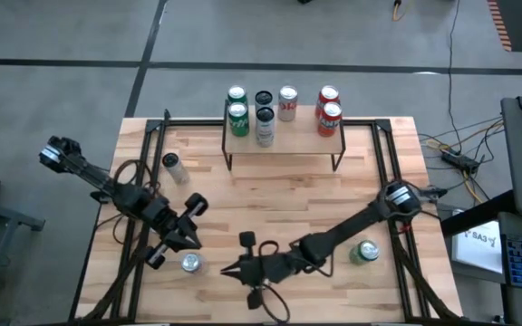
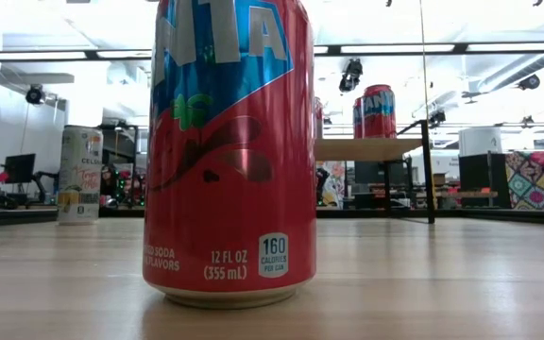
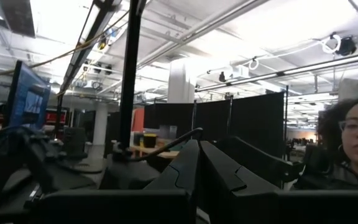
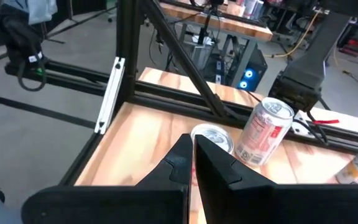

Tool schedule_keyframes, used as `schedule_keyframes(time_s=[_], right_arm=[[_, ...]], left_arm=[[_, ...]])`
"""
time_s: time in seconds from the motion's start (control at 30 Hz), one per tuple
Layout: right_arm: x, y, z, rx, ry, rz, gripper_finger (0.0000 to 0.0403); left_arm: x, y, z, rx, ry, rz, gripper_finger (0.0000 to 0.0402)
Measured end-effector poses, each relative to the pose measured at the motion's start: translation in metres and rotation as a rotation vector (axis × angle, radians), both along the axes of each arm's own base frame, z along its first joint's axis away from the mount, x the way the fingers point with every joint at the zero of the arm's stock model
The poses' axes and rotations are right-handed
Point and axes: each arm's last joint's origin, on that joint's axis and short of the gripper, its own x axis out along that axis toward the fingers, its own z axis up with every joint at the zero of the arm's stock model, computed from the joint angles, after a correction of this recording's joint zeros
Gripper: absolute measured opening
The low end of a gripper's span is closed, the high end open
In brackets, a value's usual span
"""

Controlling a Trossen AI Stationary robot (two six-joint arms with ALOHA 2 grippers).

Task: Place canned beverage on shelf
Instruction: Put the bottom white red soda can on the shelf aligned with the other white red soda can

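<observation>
The shelf [image 1: 288, 139] stands at the table's far edge on thin black legs and carries several cans: green, black, white and red. In the low view its board [image 2: 366, 148] shows with a red can [image 2: 378, 110] on it. A red can [image 2: 229, 151] stands upright near the table's near edge; its silver top [image 1: 191, 263] lies between my grippers. My left gripper [image 1: 187, 243] is shut just beyond that can, its fingers [image 3: 197, 146] facing the room. My right gripper [image 1: 229, 270] is shut to the can's right, with the can top [image 4: 211, 138] just past its tips [image 4: 191, 142].
A white can [image 1: 171, 166] stands on the table's left part and also shows in the low view [image 2: 80, 175] and the right wrist view [image 4: 264, 130]. A green can [image 1: 364, 252] stands by my right arm. A person [image 3: 353, 143] shows in the left wrist view.
</observation>
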Motion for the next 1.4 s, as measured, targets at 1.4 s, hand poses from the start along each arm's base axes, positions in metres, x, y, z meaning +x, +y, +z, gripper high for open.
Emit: schedule_keyframes(time_s=[1.4], right_arm=[[0.093,-0.029,-0.046,0.006,0.124,-0.04,0.0017]], left_arm=[[-0.02,0.011,0.007,0.039,0.021,0.01,0.0]])
